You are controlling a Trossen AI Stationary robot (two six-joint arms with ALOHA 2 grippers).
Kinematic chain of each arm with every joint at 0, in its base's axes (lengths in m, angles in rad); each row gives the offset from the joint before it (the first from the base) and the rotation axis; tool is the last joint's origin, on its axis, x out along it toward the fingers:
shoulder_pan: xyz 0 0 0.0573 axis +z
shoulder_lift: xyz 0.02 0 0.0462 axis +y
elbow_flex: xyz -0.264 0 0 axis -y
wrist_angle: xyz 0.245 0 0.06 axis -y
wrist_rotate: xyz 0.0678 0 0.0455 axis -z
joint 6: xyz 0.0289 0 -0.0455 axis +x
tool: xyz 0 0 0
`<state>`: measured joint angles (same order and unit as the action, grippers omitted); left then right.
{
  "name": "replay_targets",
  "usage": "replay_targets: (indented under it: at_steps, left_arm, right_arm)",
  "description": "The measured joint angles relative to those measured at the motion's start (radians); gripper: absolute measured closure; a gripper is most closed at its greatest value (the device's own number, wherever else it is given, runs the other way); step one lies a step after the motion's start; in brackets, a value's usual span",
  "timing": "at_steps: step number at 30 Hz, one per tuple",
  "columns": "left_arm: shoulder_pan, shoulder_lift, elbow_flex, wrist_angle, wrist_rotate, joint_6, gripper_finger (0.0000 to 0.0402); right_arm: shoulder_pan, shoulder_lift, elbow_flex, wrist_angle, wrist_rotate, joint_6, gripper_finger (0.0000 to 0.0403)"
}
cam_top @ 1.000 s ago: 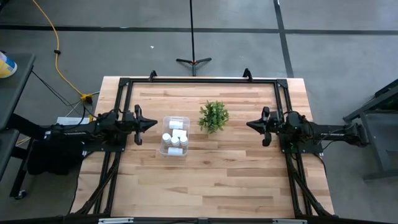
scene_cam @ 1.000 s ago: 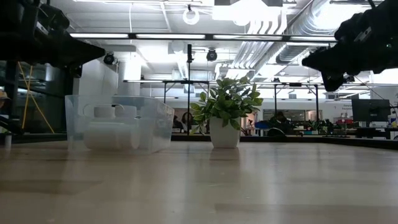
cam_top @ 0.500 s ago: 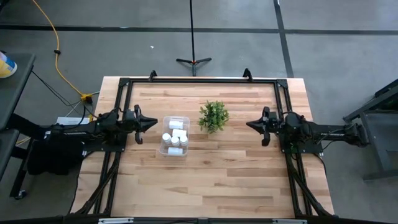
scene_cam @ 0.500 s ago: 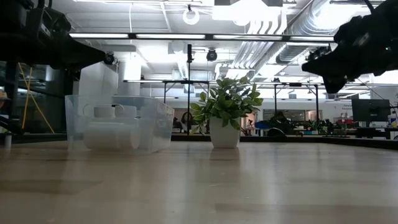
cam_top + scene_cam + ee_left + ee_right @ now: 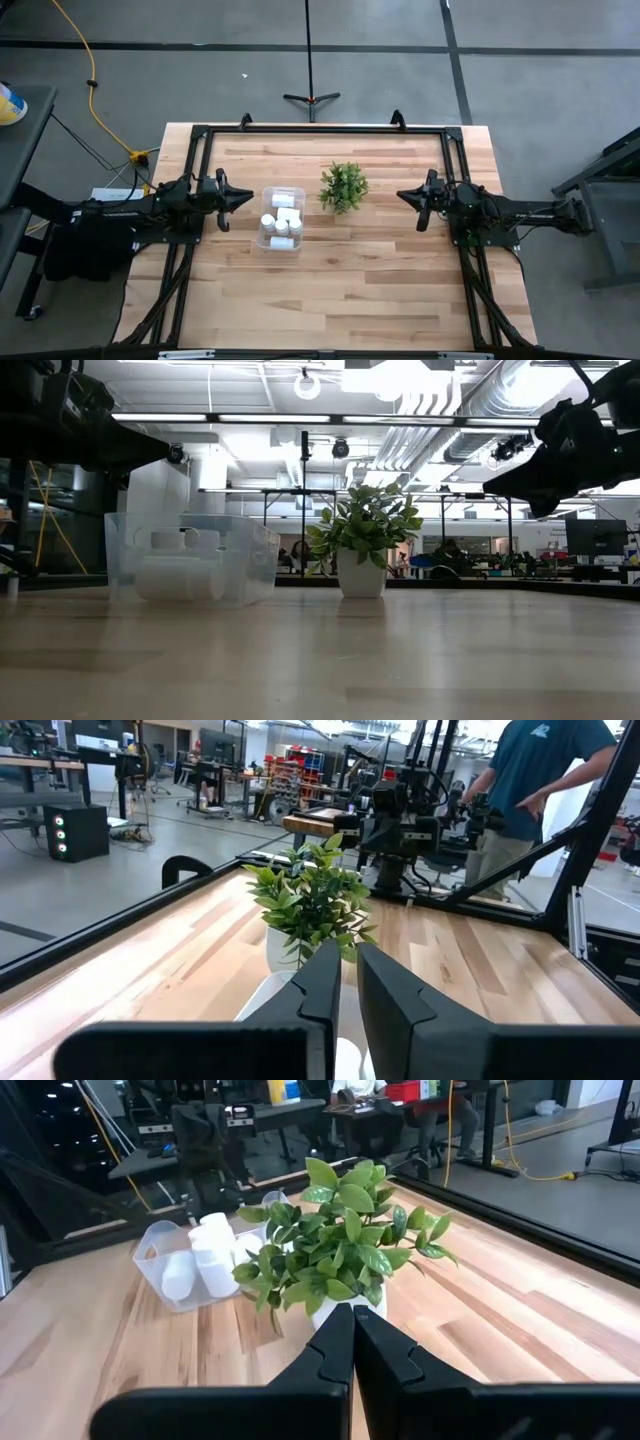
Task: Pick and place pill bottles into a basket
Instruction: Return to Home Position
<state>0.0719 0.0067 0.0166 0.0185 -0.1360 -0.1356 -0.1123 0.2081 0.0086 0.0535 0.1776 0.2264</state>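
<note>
Jaws: left gripper a slit apart, empty; right gripper closed, empty | left at 9 o'clock of bin | right at 3 o'clock of plant | bottles in bin

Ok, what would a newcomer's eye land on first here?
The clear bin left of the table's middle, with white bottles piled inside, and the green plant just to its right. The left gripper hangs beside the bin, the right gripper beyond the plant, both empty.
</note>
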Motion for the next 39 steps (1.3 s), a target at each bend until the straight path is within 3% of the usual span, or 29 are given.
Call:
replay_targets:
  at_steps: [39]
  left_arm:
    - [0.0, 0.0, 0.0, 0.0, 0.0, 0.0, 0.0333]
  right_arm:
    - [0.0, 0.0, 0.0, -0.008, 0.003, 0.0, 0.0402]
